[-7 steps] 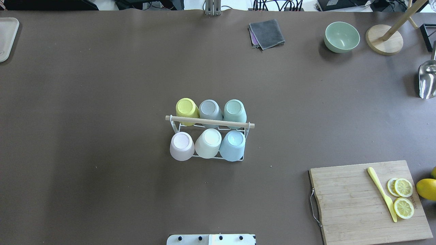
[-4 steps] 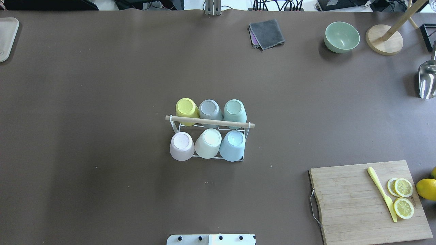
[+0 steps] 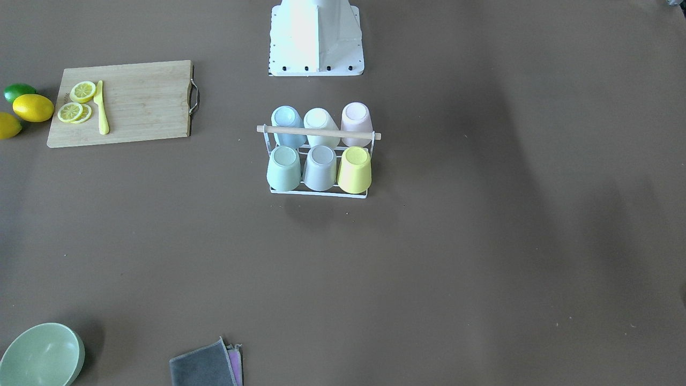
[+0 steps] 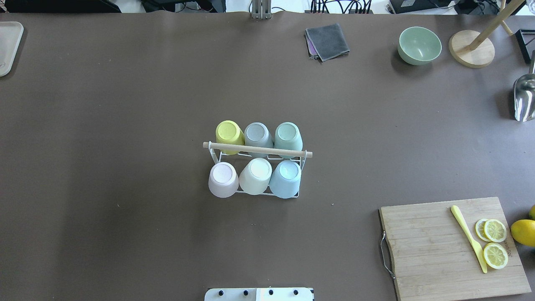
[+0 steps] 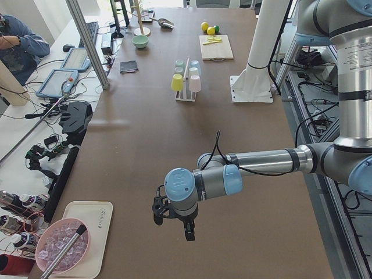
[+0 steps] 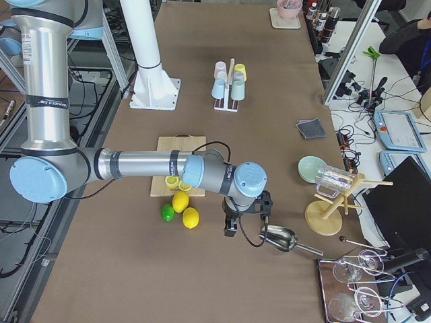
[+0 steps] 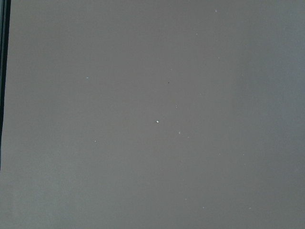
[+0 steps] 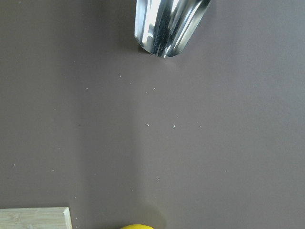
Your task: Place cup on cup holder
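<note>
Exterior front-facing shows the cup holder [image 3: 321,132] upright near the middle of the tabletop [image 3: 482,241], in front of the robot's base. Six cups sit on it, mouth down. The blue cup [image 3: 285,120], cream cup [image 3: 320,122] and pink cup [image 3: 356,119] are in the row nearer the robot. The mint cup [image 3: 283,167], grey cup [image 3: 320,166] and yellow cup [image 3: 355,169] are in the row nearer the operators. The wooden rod runs between the rows.

Overhead exterior gives the same layout from behind the robot, three cups on each side of the rod. Neither arm reaches into this view.

Exterior left has the left hand [image 5: 172,224] hanging above the tabletop at that end, well apart from the cup holder. It carries nothing I can see, but I cannot tell from here whether its fingers are spread or pressed together.

Exterior right has the right hand [image 6: 246,215] above the tabletop at the other end, near a metal scoop [image 6: 277,237] and a lemon [image 6: 190,217]. Its finger state also cannot be told.

Left wrist-mounted sees only bare brown surface.

Right wrist-mounted sees the scoop's mouth, a sliver of lemon and a corner of the cutting board [image 8: 33,218].

Judging from this, the placing step looks finished. No cup shows off the rack, and I see no free place on it. The next move seems to call only for keeping both arms clear of the rack.
</note>
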